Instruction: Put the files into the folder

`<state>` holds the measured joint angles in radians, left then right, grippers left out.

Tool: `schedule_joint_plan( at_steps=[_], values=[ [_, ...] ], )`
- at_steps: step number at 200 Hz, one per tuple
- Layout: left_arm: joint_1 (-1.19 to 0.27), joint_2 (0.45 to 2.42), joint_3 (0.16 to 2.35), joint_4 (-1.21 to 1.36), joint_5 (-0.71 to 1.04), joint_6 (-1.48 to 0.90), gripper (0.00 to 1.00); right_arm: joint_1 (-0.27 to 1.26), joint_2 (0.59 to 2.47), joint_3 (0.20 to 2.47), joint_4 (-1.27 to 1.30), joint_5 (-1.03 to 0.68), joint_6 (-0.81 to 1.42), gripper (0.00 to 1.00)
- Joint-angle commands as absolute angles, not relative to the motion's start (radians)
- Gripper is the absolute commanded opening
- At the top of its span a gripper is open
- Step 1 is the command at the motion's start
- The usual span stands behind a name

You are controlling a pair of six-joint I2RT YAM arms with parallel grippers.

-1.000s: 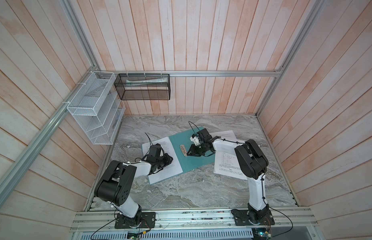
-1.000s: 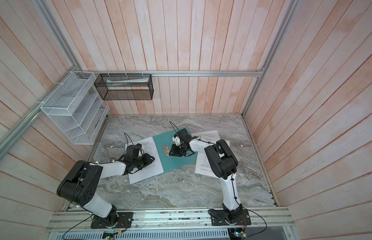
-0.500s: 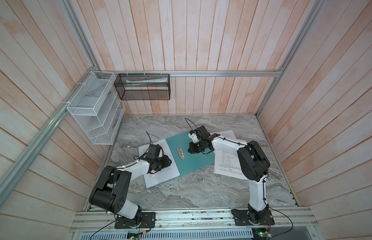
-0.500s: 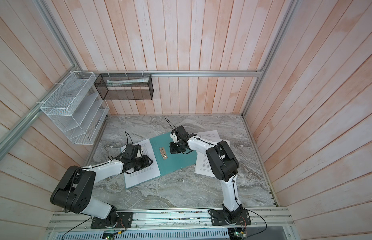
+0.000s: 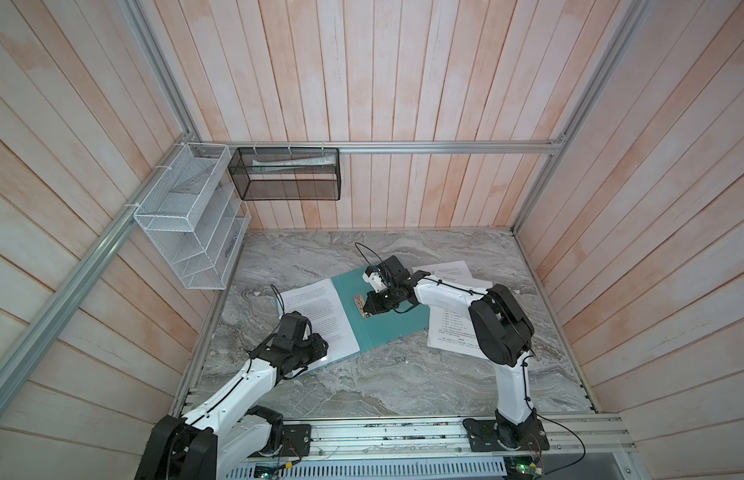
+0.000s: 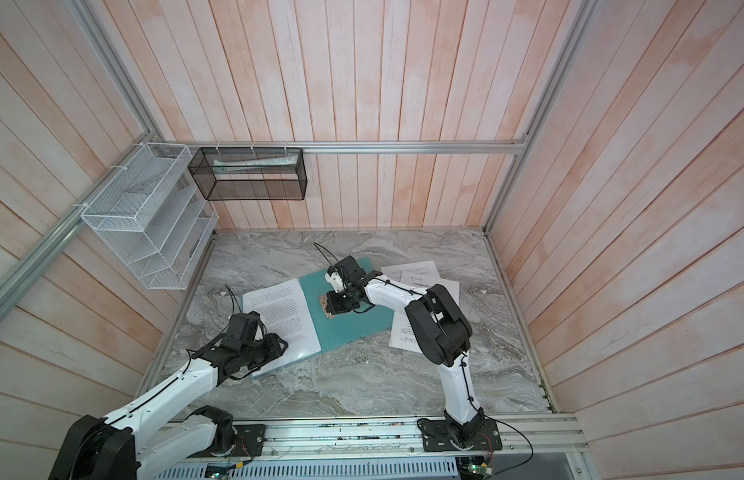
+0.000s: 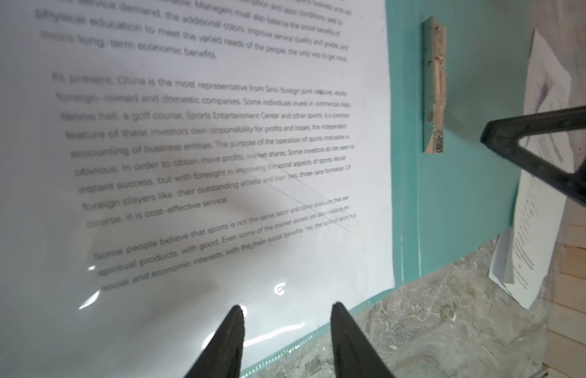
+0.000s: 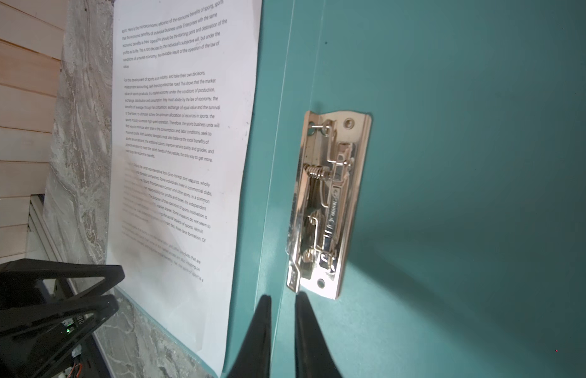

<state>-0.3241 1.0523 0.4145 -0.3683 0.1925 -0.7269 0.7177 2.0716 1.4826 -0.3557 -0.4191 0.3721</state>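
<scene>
Folder (image 5: 387,320) lies open mid-tabletop and has slid toward the left edge over the last second. 1 sheet (image 5: 320,316) sits on its left leaf under a clear cover. Left claw (image 7: 285,314) has widened to part-open, empty, at that leaf's near edge. Right claw (image 8: 282,301) has narrowed to nearly shut, tips just short of the clip (image 8: 331,203), gripping nothing. Remaining sheets (image 5: 449,320) are still on the tabletop by the right edge, part under the folder. My read: filing is only started; the clip likely needs opening next.

White arm links (image 5: 233,390), black joints, thin black cables
</scene>
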Motion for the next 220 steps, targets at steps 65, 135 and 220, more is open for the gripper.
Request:
schedule_joint_plan(
  at_steps=[65, 135, 220],
  values=[
    [-0.327, 1.068, 0.304, -0.34, 0.186, -0.825, 0.43, 0.733, 2.154, 1.551, -0.409, -0.426, 0.347, 0.14],
    [-0.327, 1.069, 0.302, -0.334, 0.19, -0.821, 0.43, 0.733, 2.173, 1.551, -0.425, -0.388, 0.342, 0.14],
    [-0.327, 1.08, 0.29, -0.312, 0.206, -0.827, 0.43, 0.71, 2.149, 1.519, -0.414, -0.386, 0.342, 0.14]
  ],
)
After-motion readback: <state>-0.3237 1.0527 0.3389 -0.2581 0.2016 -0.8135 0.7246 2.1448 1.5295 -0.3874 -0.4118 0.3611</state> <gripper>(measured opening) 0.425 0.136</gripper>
